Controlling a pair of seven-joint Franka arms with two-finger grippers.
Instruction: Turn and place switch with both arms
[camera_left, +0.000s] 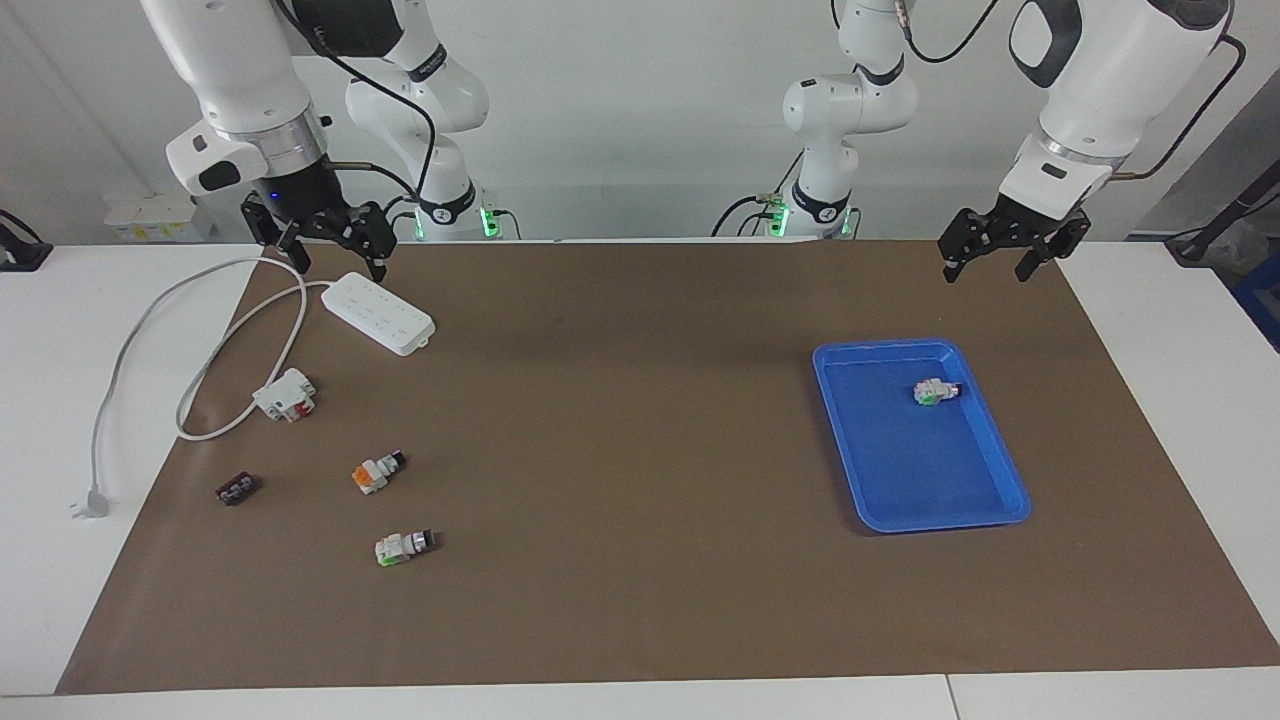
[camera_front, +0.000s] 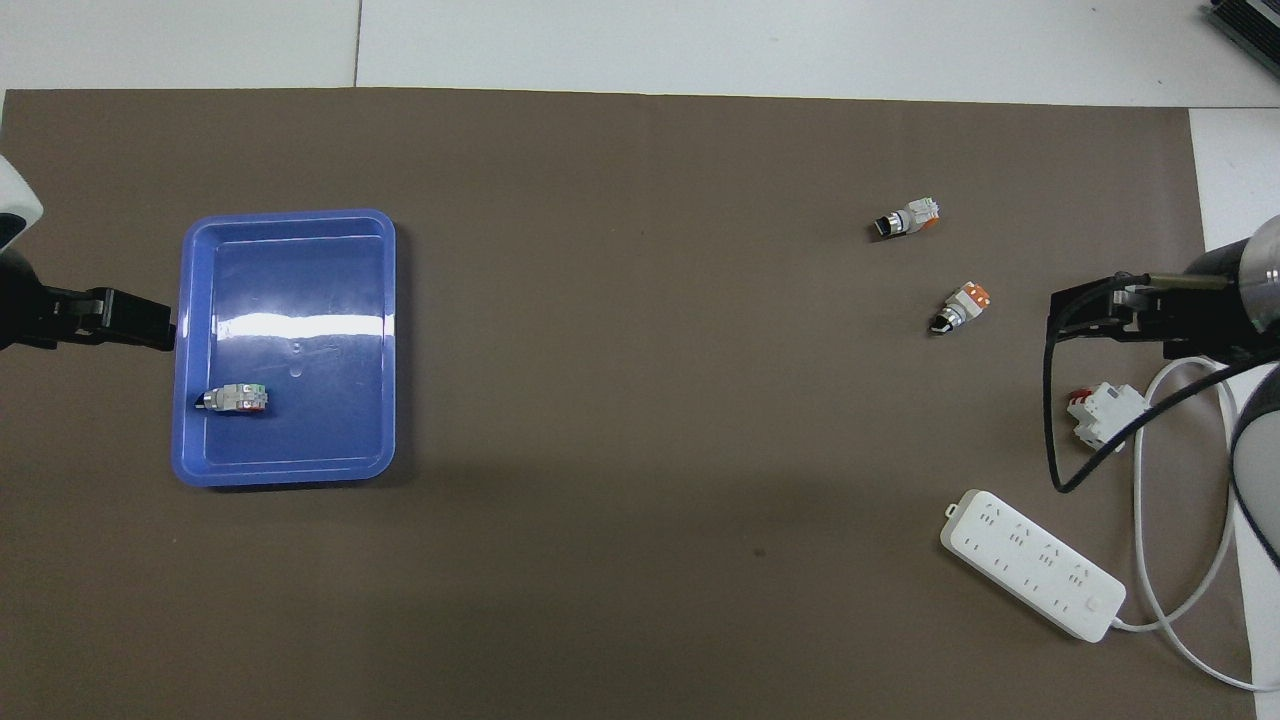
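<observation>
One switch (camera_left: 936, 392) (camera_front: 235, 399) lies on its side in the blue tray (camera_left: 940, 520) (camera_front: 290, 475), green face showing. Two more lie on the brown mat toward the right arm's end. One shows an orange block (camera_left: 377, 471) (camera_front: 960, 307). The other, with a green face (camera_left: 405, 546) (camera_front: 905, 218), lies farther from the robots. My left gripper (camera_left: 985, 265) (camera_front: 120, 320) hangs open and empty, high over the mat beside the tray. My right gripper (camera_left: 338, 262) (camera_front: 1100, 310) is open and empty high above the right arm's end of the mat.
A white power strip (camera_left: 378, 313) (camera_front: 1030, 565) lies near the right arm's base, its cable looping to a plug (camera_left: 90, 500) off the mat. A white block with red parts (camera_left: 285, 395) (camera_front: 1105, 413) and a small dark brown block (camera_left: 236, 489) sit nearby.
</observation>
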